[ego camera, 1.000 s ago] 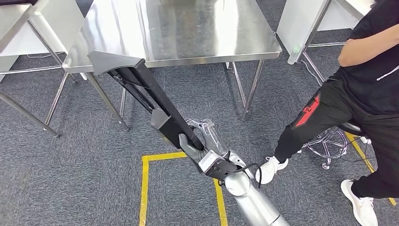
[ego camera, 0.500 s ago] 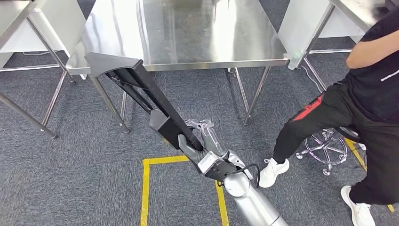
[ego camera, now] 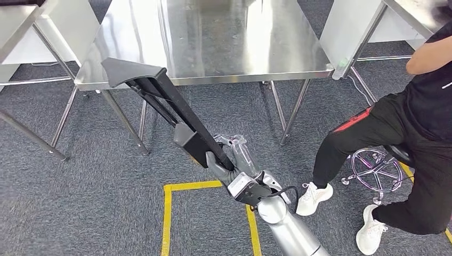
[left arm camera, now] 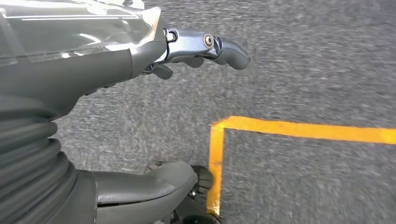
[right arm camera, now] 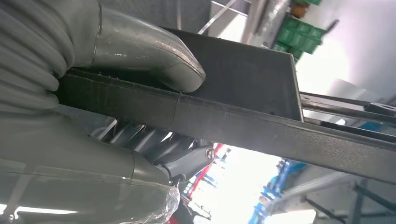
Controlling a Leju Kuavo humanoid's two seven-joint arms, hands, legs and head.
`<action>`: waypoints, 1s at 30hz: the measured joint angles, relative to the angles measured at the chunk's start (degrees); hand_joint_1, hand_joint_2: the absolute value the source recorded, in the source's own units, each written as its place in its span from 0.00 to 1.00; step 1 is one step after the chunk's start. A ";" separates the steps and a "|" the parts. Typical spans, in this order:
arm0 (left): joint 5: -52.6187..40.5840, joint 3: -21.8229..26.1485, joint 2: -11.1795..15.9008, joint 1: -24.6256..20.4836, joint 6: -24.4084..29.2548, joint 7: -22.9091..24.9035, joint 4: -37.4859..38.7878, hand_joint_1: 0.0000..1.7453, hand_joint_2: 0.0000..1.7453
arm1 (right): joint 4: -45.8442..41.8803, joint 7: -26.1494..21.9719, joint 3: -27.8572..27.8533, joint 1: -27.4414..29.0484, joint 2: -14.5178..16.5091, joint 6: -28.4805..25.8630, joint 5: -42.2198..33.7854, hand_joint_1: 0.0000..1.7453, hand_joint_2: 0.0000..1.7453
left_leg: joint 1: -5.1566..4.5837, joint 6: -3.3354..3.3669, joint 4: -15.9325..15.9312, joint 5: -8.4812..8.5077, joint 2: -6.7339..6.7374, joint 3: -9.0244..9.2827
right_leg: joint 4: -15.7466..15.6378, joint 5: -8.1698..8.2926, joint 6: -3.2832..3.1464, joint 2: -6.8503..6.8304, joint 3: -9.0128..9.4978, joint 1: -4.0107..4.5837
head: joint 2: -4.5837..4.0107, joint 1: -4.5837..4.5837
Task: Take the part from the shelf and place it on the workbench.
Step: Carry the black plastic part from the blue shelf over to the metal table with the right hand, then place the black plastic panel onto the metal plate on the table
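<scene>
steel workbench (ego camera: 213, 37) stands on grey carpet (ego camera: 80, 202).

One long black part (ego camera: 176, 114) runs from the frame's centre toward the upper left, and one hand (ego camera: 234, 162) grips its lower end. Three steel tabletops show: one (ego camera: 202, 37) across the top centre, one (ego camera: 21, 21) at the upper left corner, one (ego camera: 410, 10) at the upper right. One person (ego camera: 410, 128) sits at the right on one stool (ego camera: 376, 170), with two white shoes (ego camera: 312, 197), and one yellow tape outline (ego camera: 168, 218) lies on the carpet at the bottom centre.
</scene>
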 joint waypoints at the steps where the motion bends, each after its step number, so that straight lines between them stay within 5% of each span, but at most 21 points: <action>1: -0.01 0.01 -0.01 -0.04 -0.01 -0.07 0.01 0.00 1.00 | -0.09 0.01 0.00 -0.05 0.00 -0.09 0.10 1.00 1.00 | 0.24 -0.44 3.47 -1.45 0.11 -1.86 | -0.06 -0.21 -0.27 -0.04 0.29 -0.03 | 0.00 -0.03; 3: -0.01 0.01 0.01 -0.06 -0.05 -0.18 0.01 0.00 1.00 | -0.20 0.12 0.01 -0.04 -0.01 -0.33 0.44 1.00 1.00 | 0.77 -1.15 10.74 -3.79 0.21 -6.32 | -0.04 -0.59 -0.65 -0.09 0.65 -0.04 | 0.00 -0.04; 5: 0.03 0.02 0.04 -0.06 -0.13 -0.28 0.01 0.00 1.00 | -0.41 0.33 0.01 0.12 -0.01 -0.50 0.74 1.00 1.00 | 1.17 -1.55 13.24 -3.35 0.25 -8.71 | -0.02 -0.90 -0.65 -0.05 0.93 -0.13 | 0.00 -0.05; 8: 0.05 0.03 0.21 -0.18 -0.24 -0.35 0.01 0.00 1.00 | -1.17 0.72 0.03 0.30 -0.01 -0.71 0.88 1.00 1.00 | 1.79 -1.95 4.73 3.25 0.50 -5.96 | 0.00 -1.74 0.04 0.12 1.98 -0.47 | 0.00 -0.05; 10: 0.02 0.03 0.26 -0.41 -0.45 -0.36 0.03 0.00 1.00 | -1.89 0.93 0.04 0.25 -0.01 -0.88 1.03 1.00 1.00 | 1.72 -1.87 -1.50 5.87 0.56 -3.07 | 0.03 -2.33 0.78 0.20 2.51 -0.33 | 0.00 -0.11; 15: -0.19 0.03 0.12 -0.81 -0.91 -0.11 0.05 0.00 1.00 | -3.63 1.67 0.12 0.24 -0.02 -1.28 1.70 1.00 1.00 | 0.88 0.65 -3.45 5.49 0.39 -1.66 | 0.74 -3.26 2.50 0.10 2.22 -0.12 | 0.00 -0.10; 17: -0.25 0.03 0.01 -1.00 -0.99 0.06 0.05 0.00 1.00 | -4.09 1.99 0.15 0.22 -0.07 -1.39 2.07 1.00 1.00 | 0.86 1.64 -3.89 5.38 0.44 -1.11 | 6.32 -5.51 2.23 0.01 -0.74 -0.19 | 0.00 -0.03; 19: -0.42 0.03 -0.07 -1.23 -1.02 0.24 0.05 0.00 1.00 | -4.28 2.49 0.20 0.32 -0.21 -1.54 2.70 1.00 1.00 | 0.59 2.22 -3.91 5.05 0.41 -0.87 | 14.54 -8.08 1.90 0.01 -5.55 -0.04 | 0.00 -0.01; 21: -0.56 0.03 -0.26 -1.36 -1.02 0.45 0.05 0.00 1.00 | -4.54 3.02 0.22 0.48 -0.48 -1.77 3.34 1.00 1.00 | 0.27 2.44 -3.89 4.66 0.24 -0.41 | 17.20 -7.74 2.30 0.01 -7.91 0.16 | 0.00 -0.01; 23: -0.46 0.04 -0.47 -1.49 -1.01 0.56 0.05 0.00 1.00 | -5.12 3.27 0.21 0.53 -0.75 -1.98 3.77 1.00 1.00 | 0.03 2.40 -3.87 4.12 0.01 0.40 | 11.02 -4.01 2.93 0.00 -5.70 0.39 | 0.00 -0.01; 25: -0.19 0.10 -0.65 -1.71 -1.01 0.59 0.07 0.00 1.00 | -5.82 3.34 0.20 0.40 -0.98 -2.10 3.98 1.00 1.00 | -0.29 2.07 -3.76 3.43 -0.18 1.06 | 3.37 -0.54 2.63 0.03 -2.35 0.77 | 0.00 -0.01; 30: -0.06 0.28 -0.75 -2.01 -0.70 1.62 0.07 0.00 1.00 | -7.56 3.88 0.13 -0.03 -1.39 -2.40 4.85 1.00 1.00 | -0.16 0.68 -3.07 1.97 -0.15 1.18 | 0.05 0.21 0.66 0.08 -0.42 0.53 | 0.00 -0.08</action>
